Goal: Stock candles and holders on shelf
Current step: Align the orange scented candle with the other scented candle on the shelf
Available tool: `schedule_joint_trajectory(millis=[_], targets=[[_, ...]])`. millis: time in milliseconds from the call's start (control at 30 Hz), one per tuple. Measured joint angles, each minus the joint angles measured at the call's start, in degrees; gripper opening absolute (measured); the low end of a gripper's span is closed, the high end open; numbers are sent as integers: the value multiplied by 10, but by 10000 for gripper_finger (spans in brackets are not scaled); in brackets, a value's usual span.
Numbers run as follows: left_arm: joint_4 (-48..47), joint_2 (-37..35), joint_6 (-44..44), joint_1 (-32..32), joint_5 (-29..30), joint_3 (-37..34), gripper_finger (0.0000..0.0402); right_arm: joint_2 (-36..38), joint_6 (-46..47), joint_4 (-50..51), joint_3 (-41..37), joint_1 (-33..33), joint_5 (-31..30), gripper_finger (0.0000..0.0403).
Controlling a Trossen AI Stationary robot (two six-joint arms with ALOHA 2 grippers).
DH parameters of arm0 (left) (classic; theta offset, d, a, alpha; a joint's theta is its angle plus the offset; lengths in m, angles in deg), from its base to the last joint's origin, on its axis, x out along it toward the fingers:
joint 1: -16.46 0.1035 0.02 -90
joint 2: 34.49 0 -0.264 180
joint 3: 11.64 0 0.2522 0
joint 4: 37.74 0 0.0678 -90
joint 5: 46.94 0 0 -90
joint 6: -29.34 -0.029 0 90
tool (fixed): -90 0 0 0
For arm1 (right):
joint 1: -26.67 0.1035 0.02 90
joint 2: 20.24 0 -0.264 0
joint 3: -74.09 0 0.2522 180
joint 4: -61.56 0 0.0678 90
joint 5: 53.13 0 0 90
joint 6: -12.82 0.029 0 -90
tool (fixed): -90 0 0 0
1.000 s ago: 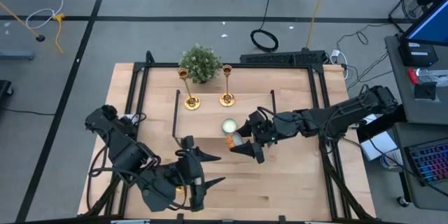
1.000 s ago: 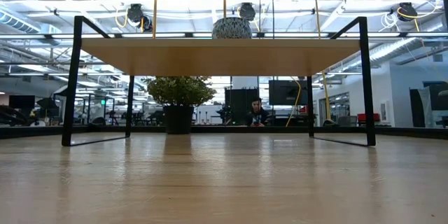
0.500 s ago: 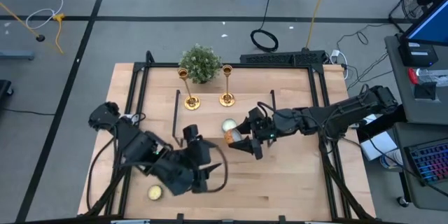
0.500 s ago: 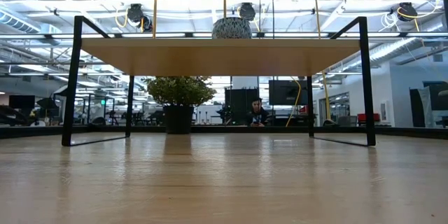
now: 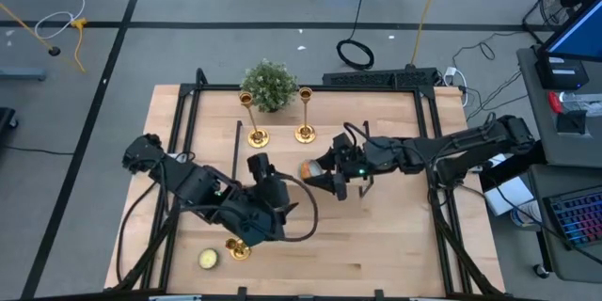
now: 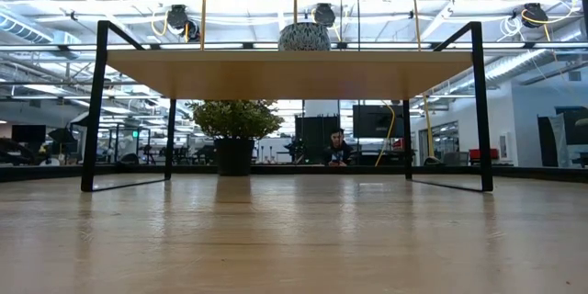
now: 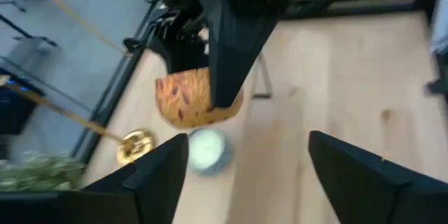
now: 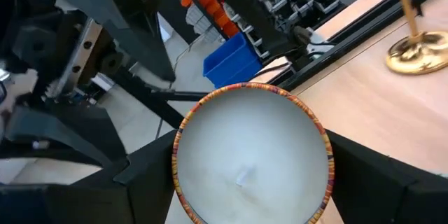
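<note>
My right gripper (image 5: 320,177) is shut on an orange-patterned, white-topped candle (image 5: 308,169) above the near edge of the shelf (image 5: 273,160). A pale candle (image 7: 206,148) sits on the shelf just under it, and also shows in the low view (image 6: 304,37). Two gold holders (image 5: 256,136) (image 5: 304,134) stand on the shelf's far side. A third holder (image 5: 237,249) and a yellowish candle (image 5: 209,259) lie on the table near its front left. My left gripper (image 5: 273,199) is open and empty, near of the shelf. My right gripper pinches the orange-patterned candle by its round side wall (image 8: 178,157) between its two fingers. The fingers (image 7: 231,49) come from the table's right, slanting down. The candle is lifted clear, above the pale candle on the shelf.
A small green plant (image 5: 269,85) stands behind the shelf at the table's far edge. The shelf's black legs (image 6: 95,110) (image 6: 480,110) stand on the tabletop. A person (image 6: 337,147) sits in the room far behind.
My left gripper has moved from the table's near left edge and swung toward the shelf, uncovering the yellowish candle and the lying holder. My right gripper has carried the orange-patterned candle a little toward the far edge, over the pale candle on the shelf.
</note>
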Motion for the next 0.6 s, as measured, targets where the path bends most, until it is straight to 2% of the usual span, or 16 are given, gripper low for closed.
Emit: schedule_joint_trajectory(millis=[233,333,600], targets=[[-18,0,-28,17,41,0,357,0,0,-2,0,-21,-18,302],[-16,0,-56,32,57,0,362,0,6,-15,0,-28,-17,302],[-5,20,-106,71,42,0,363,0,10,-30,0,-32,-30,302]])
